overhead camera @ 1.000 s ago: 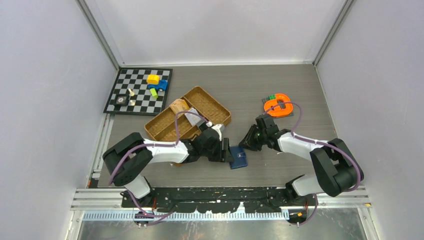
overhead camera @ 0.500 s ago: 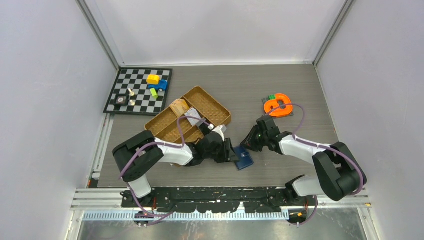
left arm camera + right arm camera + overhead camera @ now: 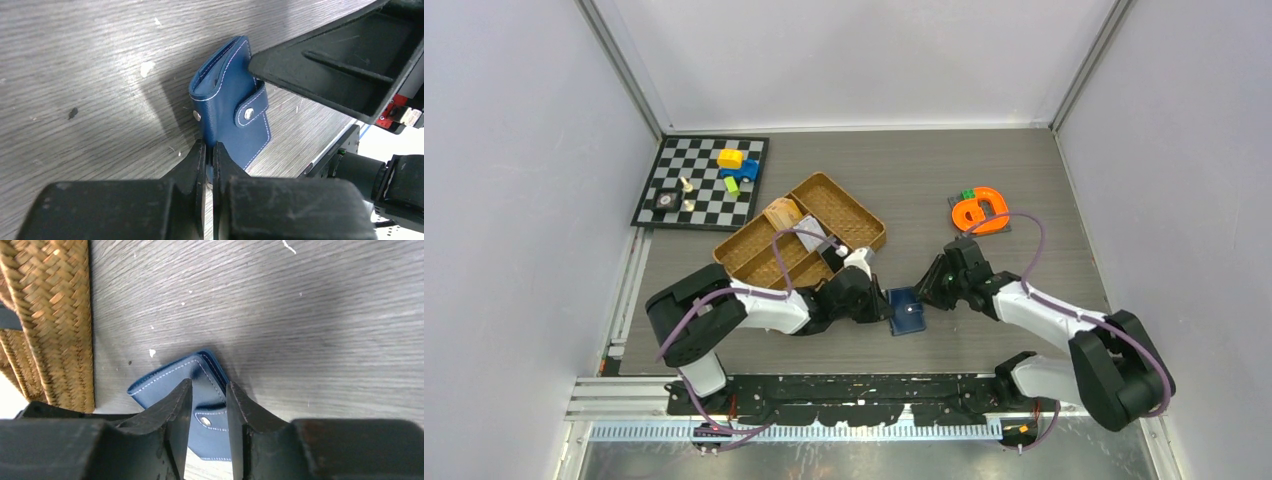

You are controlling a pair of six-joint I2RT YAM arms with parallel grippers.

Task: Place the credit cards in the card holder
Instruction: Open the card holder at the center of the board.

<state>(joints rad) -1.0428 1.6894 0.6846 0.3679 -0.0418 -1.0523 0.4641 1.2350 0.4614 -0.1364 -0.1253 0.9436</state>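
The card holder [image 3: 906, 311], a dark navy folded wallet with its snap tab fastened, lies on the grey table between the two arms. My left gripper [image 3: 887, 305] is shut on its near edge; the left wrist view shows the jaws [image 3: 210, 147] pinching the blue leather of the card holder [image 3: 227, 100]. From the other side my right gripper [image 3: 928, 290] stands open, its jaws [image 3: 209, 386] straddling the snap tab of the card holder [image 3: 165, 382] without clamping it. A flat pale piece [image 3: 808, 238], possibly one of the credit cards, lies in the woven tray.
The woven brown divided tray [image 3: 844, 205] sits just behind the left arm and shows at the left of the right wrist view [image 3: 60, 315]. A chessboard [image 3: 674, 200] with toy blocks lies at the back left. An orange ring-shaped toy [image 3: 980, 212] lies at the back right.
My left gripper has closed onto the card holder's edge, and the holder has shifted slightly. My right gripper has opened wider.
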